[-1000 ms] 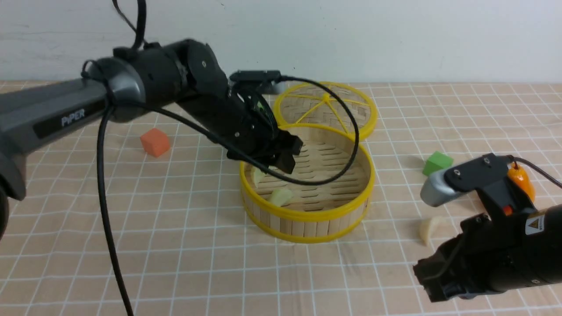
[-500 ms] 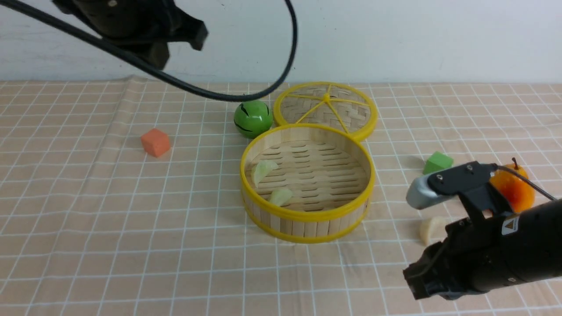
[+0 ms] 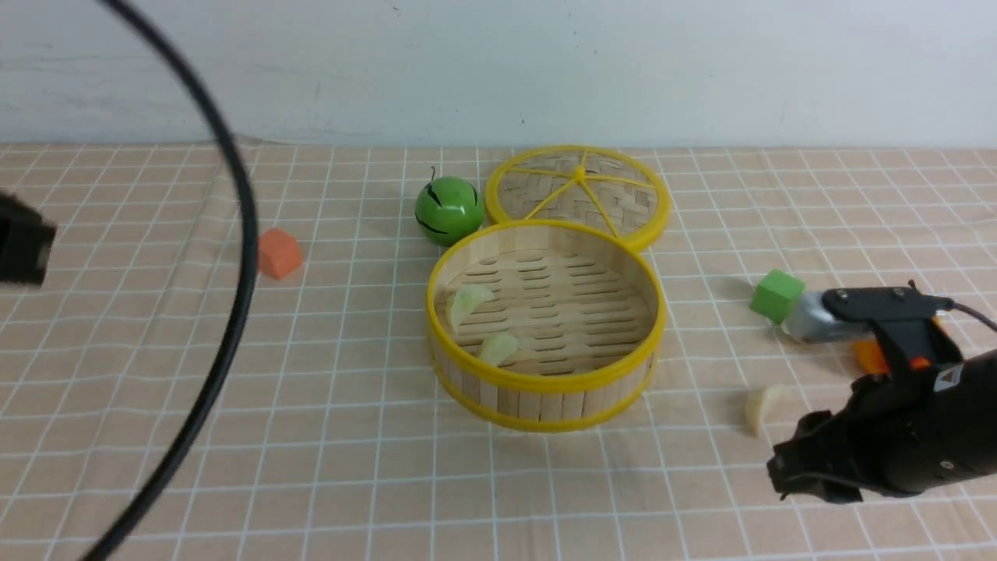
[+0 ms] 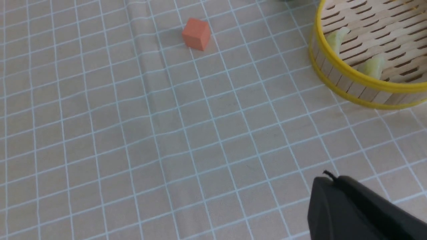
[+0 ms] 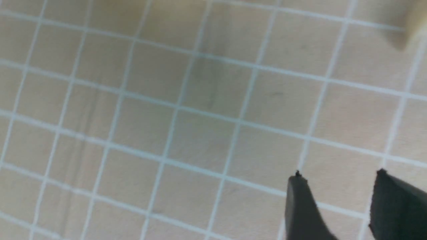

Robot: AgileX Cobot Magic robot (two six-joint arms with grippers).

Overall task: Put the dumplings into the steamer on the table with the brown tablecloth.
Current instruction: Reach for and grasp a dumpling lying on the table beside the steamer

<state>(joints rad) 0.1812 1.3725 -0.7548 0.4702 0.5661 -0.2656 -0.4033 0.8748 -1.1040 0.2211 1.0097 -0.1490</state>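
Centrally, the steamer (image 3: 545, 382) holds two dumplings (image 3: 467, 300) by its left wall. A third dumpling (image 3: 759, 407) lies on the brown tablecloth (image 3: 327, 436) toward the desk's (image 3: 117, 499) right front edge (bare cloth all around it). Just beside it the right hand (image 5: 338, 173) hovers, parted and empty; the left hand (image 4: 330, 186) is closed, empty.

Two dumplings (image 3: 470, 300) in steamer (image 3: 545, 401), one outside

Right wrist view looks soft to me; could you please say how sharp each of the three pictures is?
Right wrist view: blurred throughout, the cloth grid smeared, a pale shape in one corner too soft to identify. Front view: steamer crisp, shadows faint, the near cable out of focus. Left wrist view: sharp and evenly lit, orange cube well defined.
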